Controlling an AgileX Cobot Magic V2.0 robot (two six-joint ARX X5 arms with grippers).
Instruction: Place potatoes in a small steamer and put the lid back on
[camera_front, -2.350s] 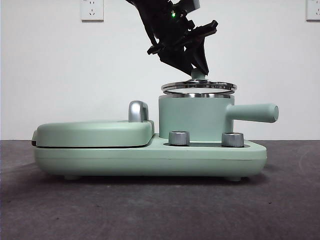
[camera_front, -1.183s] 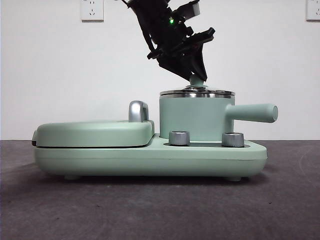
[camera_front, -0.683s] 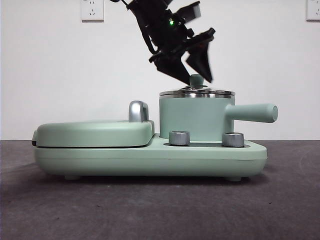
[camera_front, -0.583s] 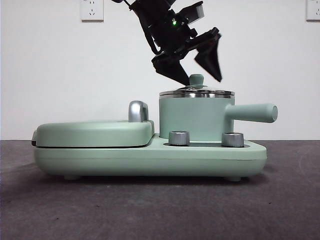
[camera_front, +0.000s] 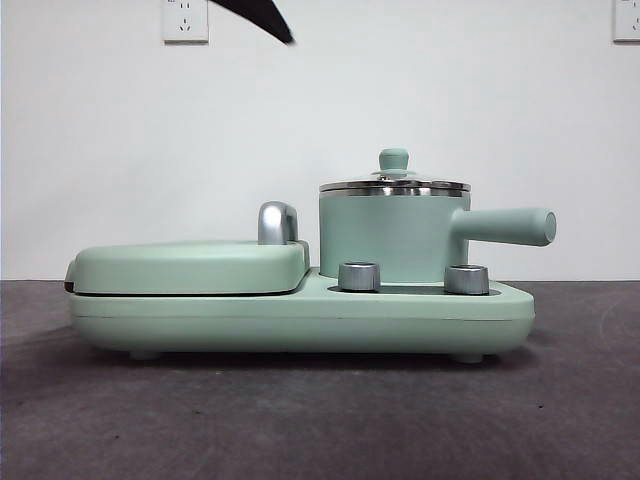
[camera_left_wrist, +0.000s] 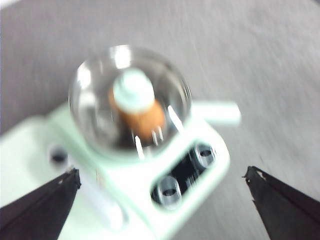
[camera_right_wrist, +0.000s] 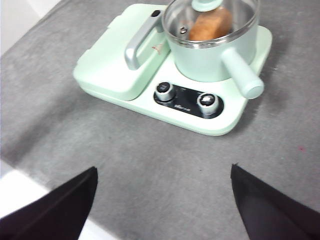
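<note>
The small steamer (camera_front: 392, 235) stands on the mint-green appliance base (camera_front: 300, 315) with its handle (camera_front: 505, 226) pointing right. The lid (camera_front: 394, 183) rests flat on its rim, knob (camera_front: 393, 159) up. Through the glass the orange-brown potato (camera_right_wrist: 210, 22) shows inside the pot, also in the blurred left wrist view (camera_left_wrist: 147, 120). My left gripper (camera_left_wrist: 165, 200) is open and empty, high above the pot; only a black tip (camera_front: 255, 15) shows at the front view's top. My right gripper (camera_right_wrist: 162, 200) is open and empty, well back from the appliance.
The flat hinged griddle plate (camera_front: 190, 265) with its silver handle (camera_front: 277, 222) lies shut on the base's left half. Two silver dials (camera_front: 359, 276) sit on the base front. The table (camera_front: 320, 420) is dark grey.
The left gripper lowered the lid onto the steamer, opened off the knob, and rose up and left out of the front view. The lid stays on the pot.
</note>
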